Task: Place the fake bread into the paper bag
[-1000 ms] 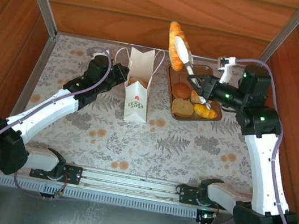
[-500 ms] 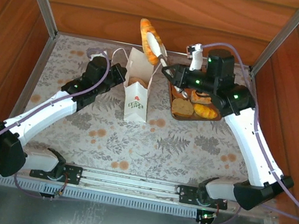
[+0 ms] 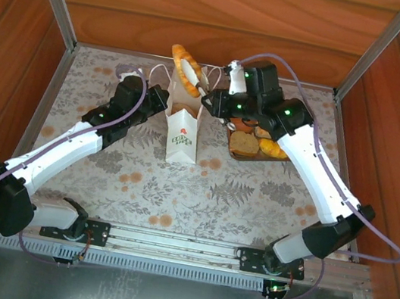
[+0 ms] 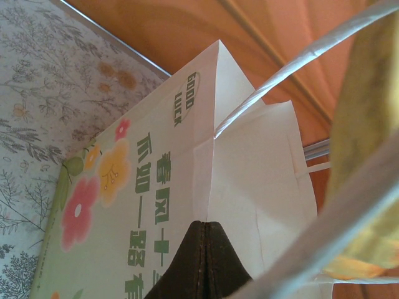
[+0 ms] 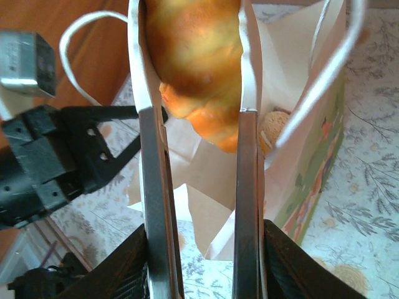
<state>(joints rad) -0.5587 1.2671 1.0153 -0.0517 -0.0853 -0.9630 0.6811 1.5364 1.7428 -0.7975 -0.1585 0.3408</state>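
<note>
The top camera looks down from above and behind the arm bases over the whole table (image 3: 252, 204). The left wrist camera sits close against the paper bag (image 4: 249, 205); the right wrist camera looks along its fingers (image 5: 157, 205) into the bag's open top. All three views share the bag.

I count two grippers of mine, left gripper (image 3: 163, 102) and right gripper (image 3: 202, 88), one paper bag (image 3: 182, 135) far centre, one croissant (image 3: 184, 70) above it, one bun (image 5: 272, 128) inside it, one tray (image 3: 254, 158) far right, at least three pastries (image 3: 244, 145) on it.
</note>
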